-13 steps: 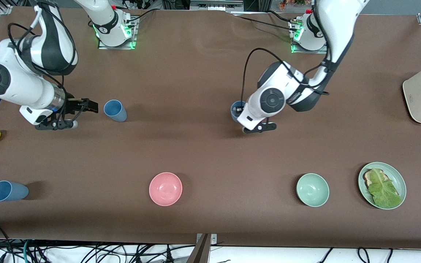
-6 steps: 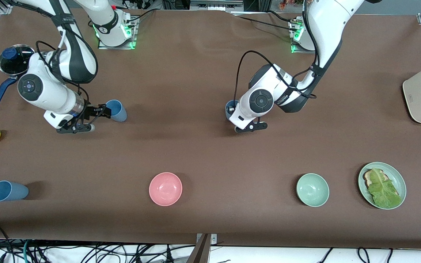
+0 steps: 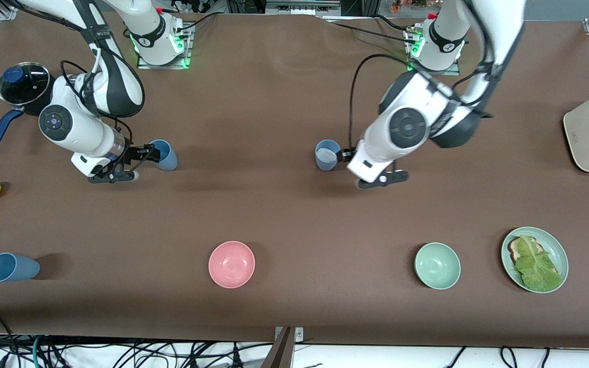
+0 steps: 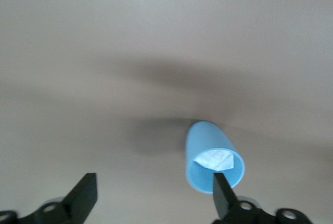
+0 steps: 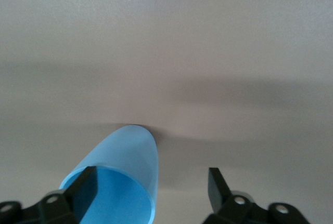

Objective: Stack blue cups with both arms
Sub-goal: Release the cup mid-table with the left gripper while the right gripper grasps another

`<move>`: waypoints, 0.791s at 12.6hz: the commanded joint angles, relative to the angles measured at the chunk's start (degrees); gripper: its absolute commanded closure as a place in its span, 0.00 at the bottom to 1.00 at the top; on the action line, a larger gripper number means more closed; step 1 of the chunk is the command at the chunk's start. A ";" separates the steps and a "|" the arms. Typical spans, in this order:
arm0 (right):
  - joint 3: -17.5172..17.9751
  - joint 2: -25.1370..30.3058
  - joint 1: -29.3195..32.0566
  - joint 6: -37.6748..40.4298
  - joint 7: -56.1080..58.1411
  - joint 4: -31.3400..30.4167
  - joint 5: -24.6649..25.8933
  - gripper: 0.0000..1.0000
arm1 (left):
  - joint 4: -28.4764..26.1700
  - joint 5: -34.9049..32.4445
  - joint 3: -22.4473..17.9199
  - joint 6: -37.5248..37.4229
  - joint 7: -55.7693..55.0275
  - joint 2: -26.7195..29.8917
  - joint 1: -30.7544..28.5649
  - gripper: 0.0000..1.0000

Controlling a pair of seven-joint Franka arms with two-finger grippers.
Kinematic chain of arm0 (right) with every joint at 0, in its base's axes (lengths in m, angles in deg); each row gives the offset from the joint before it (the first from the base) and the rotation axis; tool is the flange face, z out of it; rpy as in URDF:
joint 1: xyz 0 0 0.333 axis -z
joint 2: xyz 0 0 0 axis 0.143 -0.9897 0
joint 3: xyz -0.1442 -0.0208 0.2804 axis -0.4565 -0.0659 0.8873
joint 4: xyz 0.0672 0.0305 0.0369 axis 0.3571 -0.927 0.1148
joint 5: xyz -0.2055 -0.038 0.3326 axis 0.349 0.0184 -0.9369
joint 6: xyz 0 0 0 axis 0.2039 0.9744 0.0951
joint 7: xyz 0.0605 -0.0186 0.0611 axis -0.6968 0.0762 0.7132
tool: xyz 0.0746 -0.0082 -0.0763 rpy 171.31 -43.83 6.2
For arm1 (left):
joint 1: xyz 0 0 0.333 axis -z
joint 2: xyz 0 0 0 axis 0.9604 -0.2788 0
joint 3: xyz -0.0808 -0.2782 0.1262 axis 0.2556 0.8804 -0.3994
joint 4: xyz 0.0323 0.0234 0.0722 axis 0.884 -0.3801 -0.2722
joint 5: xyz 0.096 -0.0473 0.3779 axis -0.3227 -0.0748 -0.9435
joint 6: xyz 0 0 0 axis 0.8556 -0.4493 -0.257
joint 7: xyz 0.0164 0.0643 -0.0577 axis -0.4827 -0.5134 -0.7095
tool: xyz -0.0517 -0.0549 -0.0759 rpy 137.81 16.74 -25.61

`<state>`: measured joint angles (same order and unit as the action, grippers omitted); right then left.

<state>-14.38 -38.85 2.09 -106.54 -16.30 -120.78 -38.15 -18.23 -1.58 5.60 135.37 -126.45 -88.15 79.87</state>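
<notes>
Front view: three blue cups on the worktop (image 3: 274,102).
Left hand (image 3: 346,155): wide open beside the whitish-inside cup (image 3: 326,155).
Right hand (image 3: 143,153): wide open at the sky-blue cup (image 3: 164,154).

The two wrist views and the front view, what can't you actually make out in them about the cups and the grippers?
- Front view: the right gripper is partly hidden by its own wrist, so contact with the sky-blue cup is unclear.
- Right wrist view: that cup's rim is cut off by the picture edge.
- Left wrist view: the white thing inside the greyer cup is too blurred to identify; the left gripper is cut off low.
- The third cup shows only from the front.
</notes>
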 commanded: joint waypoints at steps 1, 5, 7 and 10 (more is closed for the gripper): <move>0.14 1.11 0.06 -1.86 -0.18 -2.33 0.73 0.22 | -0.08 0.81 -0.03 -4.45 12.07 6.29 -6.82 0.00; 0.23 1.11 0.06 -1.86 -0.26 -2.59 0.64 0.58 | 0.10 0.81 -0.11 -9.72 26.87 11.40 -15.53 0.00; 0.23 1.11 0.06 -1.86 -0.26 -2.60 0.64 0.58 | 1.40 0.11 0.15 -11.05 27.06 12.72 -17.47 0.00; 0.23 1.19 0.06 -1.51 -0.26 -2.59 0.64 0.40 | 2.82 -2.70 0.24 -12.02 27.23 12.72 -16.34 0.00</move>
<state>-14.36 -38.75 2.07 -107.53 -16.30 -121.70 -38.15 -16.50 -2.52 5.40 124.63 -100.22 -75.84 62.68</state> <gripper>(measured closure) 0.537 0.000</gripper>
